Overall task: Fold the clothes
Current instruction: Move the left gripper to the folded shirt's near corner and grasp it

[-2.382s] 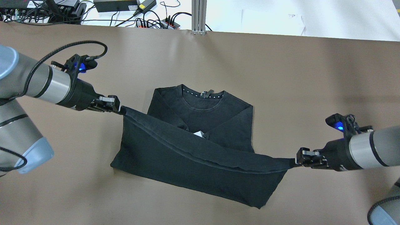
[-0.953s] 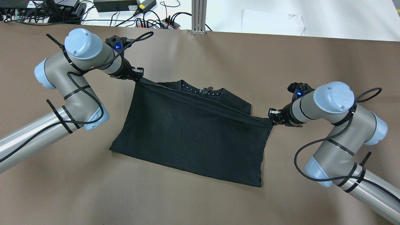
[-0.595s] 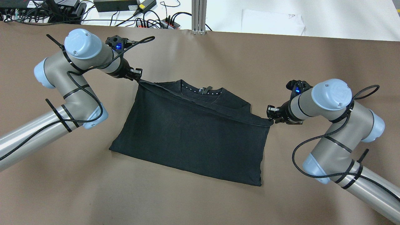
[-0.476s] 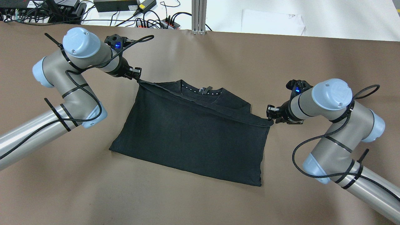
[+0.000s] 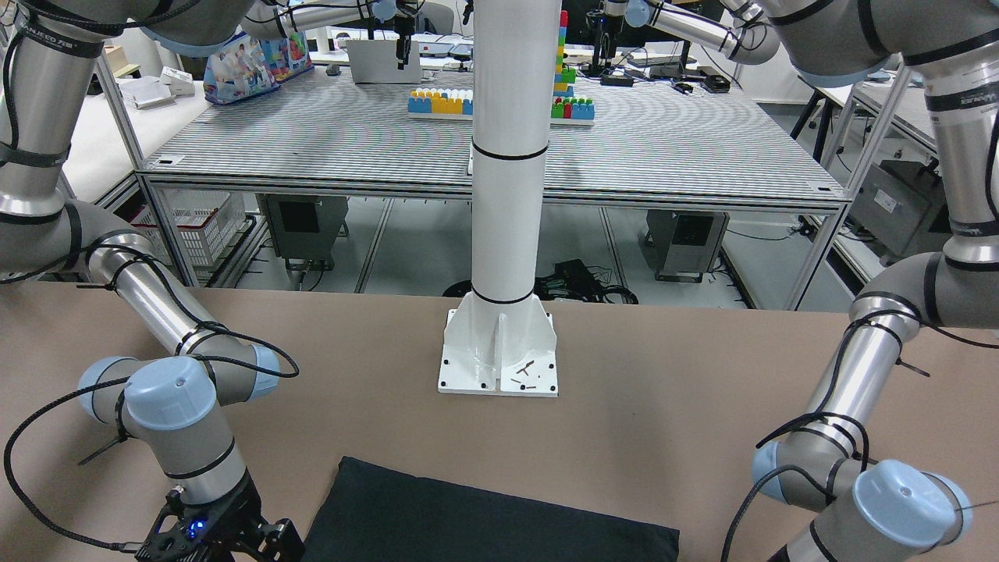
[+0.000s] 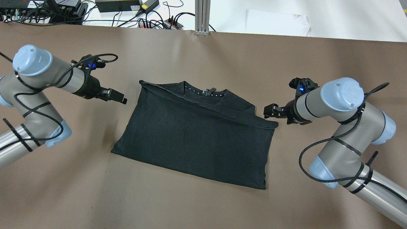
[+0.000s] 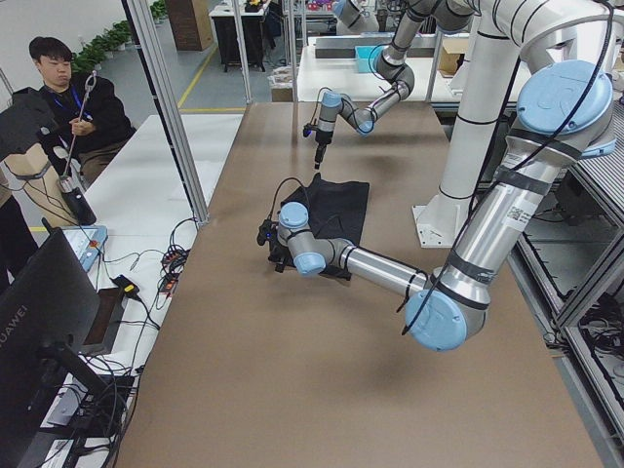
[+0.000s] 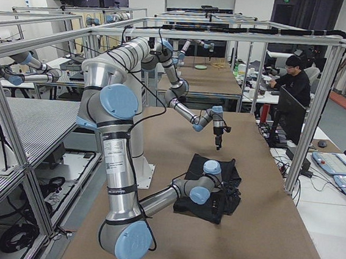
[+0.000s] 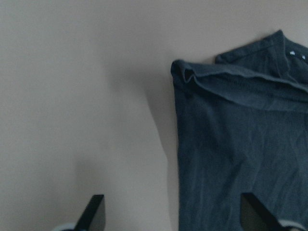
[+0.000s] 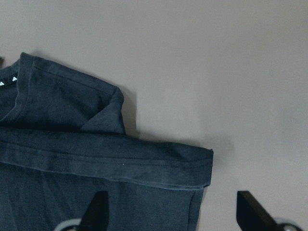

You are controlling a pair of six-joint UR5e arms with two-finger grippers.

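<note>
The garment (image 6: 197, 136) lies flat on the brown table (image 6: 203, 57), folded over on itself into a rough rectangle, between the two grippers and touched by neither. The left gripper (image 6: 123, 100) sits just beside the garment's far-left corner, with a strip of bare table between them. Its wrist view shows both fingers (image 9: 95, 212) set wide apart with nothing held. In that view one finger is over the table and the other over the cloth edge. The right gripper (image 6: 268, 110) is close by the right end of the hem (image 6: 222, 111). Its fingers (image 10: 98, 209) are also spread wide and hold nothing, and the hem's corner lies ahead of the gap between them. It hangs in the air, clear of the table.

The hem runs slantwise from the far-left corner to the right side. Beyond it the collar (image 6: 205, 92) shows, with small white print.

On the robot's side of the garment stands one white pillar (image 5: 507, 156) on a bolted base (image 5: 499, 359), well apart from the cloth. Past the table's far edge lie cables (image 6: 152, 19), a metal post (image 6: 202, 16) and a sheet of paper (image 6: 276, 22). One person (image 7: 73, 97) sits off that side.

There is one garment, and there are two arms and two grippers.
</note>
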